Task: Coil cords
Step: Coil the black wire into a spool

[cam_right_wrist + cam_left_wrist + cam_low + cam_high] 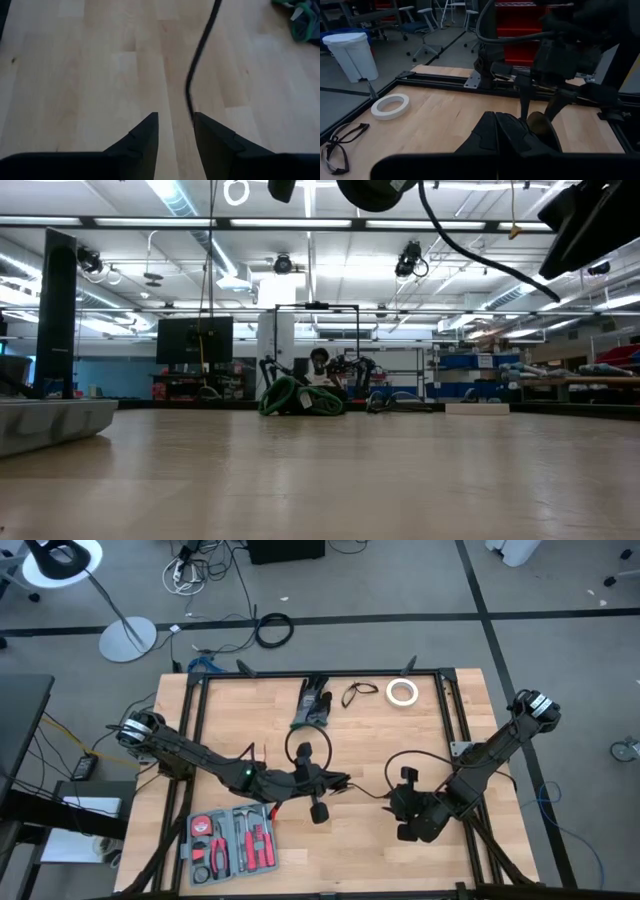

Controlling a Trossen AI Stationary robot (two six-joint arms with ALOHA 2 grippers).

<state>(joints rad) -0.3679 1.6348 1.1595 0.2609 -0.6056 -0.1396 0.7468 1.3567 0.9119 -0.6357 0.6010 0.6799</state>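
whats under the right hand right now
Bare wooden table and a thin black cord running toward the gap between the open right hand. Where the cord's end lies is hidden by the fingers.

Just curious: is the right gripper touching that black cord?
Cannot tell. In the right wrist view the black cord runs down toward the open right gripper, ending beside one finger; no clear contact or gap shows.

Left pincer [496, 131] pressed closed mid-table; right pincer [176, 131] (fingers parted) hovers opposite it.
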